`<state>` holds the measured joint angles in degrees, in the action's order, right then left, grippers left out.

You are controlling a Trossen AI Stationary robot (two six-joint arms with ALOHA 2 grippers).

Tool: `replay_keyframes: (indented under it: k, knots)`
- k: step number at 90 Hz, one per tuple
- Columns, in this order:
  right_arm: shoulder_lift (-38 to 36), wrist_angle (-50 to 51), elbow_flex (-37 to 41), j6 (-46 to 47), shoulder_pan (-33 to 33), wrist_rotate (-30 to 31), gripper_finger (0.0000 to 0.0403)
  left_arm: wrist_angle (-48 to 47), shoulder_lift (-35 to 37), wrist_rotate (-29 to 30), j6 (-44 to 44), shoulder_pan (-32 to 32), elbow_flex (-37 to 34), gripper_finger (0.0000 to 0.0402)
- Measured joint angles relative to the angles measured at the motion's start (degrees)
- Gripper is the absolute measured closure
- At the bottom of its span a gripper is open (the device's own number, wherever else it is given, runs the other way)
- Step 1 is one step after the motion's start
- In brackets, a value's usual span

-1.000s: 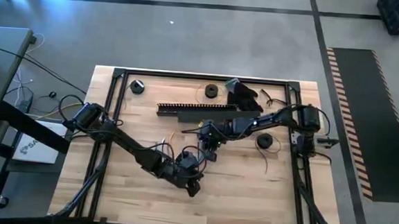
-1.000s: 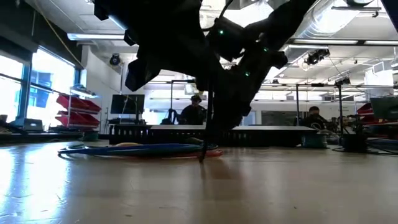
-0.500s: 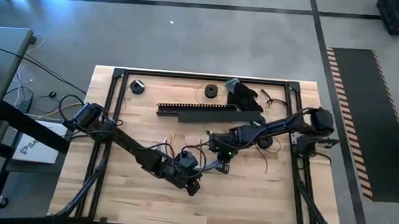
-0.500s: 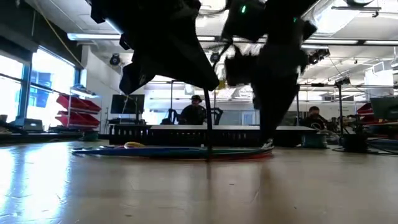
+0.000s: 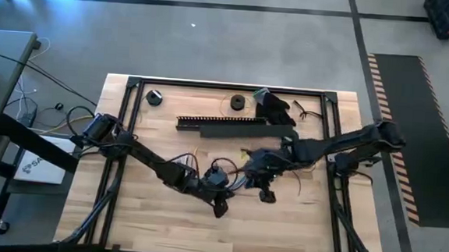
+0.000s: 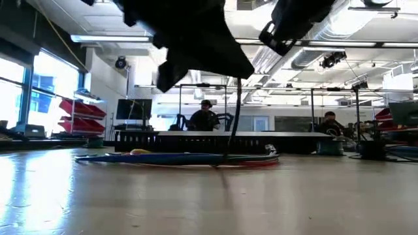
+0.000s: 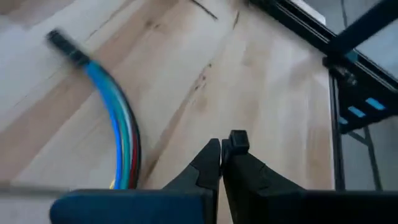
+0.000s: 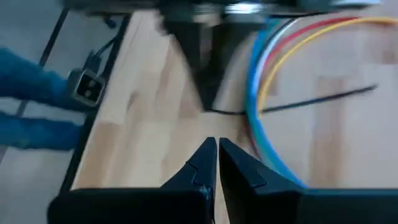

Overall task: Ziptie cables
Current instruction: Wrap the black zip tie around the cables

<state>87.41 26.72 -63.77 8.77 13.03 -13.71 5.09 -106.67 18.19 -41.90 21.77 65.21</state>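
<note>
Mid-bench, the left gripper (image 5: pixel 218 209) apparently pinches the ziptie (image 8: pixel 311 99) across the cables (image 8: pixel 264 81), right gripper (image 8: pixel 211 155) closed empty; cinching remains.

Cables (image 5: pixel 206 168) mid-table (image 5: pixel 148 223) — duct (image 5: pixel 236 125) behind, ziptie (image 8: pixel 317 99) across cables.

Blue, white, red and yellow strands are seen in the cables (image 8: pixel 273 74), a thin black strip in the ziptie (image 8: pixel 323 98), pale blond wood grain in the table (image 5: pixel 141 215), and black in its frame (image 5: pixel 211 84).
</note>
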Motion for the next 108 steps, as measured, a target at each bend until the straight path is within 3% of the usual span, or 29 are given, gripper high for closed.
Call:
replay_keyframes:
  k: [33, 45, 65, 108]
  knots:
    - [6.01, -9.81, 0.0, 2.76, 2.69, 9.43, 0.0278, -2.39, 0.0, -2.65, 1.67, -0.96, 0.0, 0.0401]
    - [8.14, -12.45, -0.02, 3.66, 2.76, 9.26, 0.0261, -2.59, 0.01, -2.66, 1.53, -0.54, 0.0, 0.0401]
    - [8.91, -16.03, -0.02, 4.21, 2.72, 9.04, 0.0288, -2.59, 0.0, -2.46, 1.04, -0.24, 0.01, 0.0401]
    - [11.25, -17.85, -0.07, 4.38, 2.32, 5.47, 0.0397, -4.3, -0.09, -1.19, -1.88, 0.53, -0.02, 0.04]
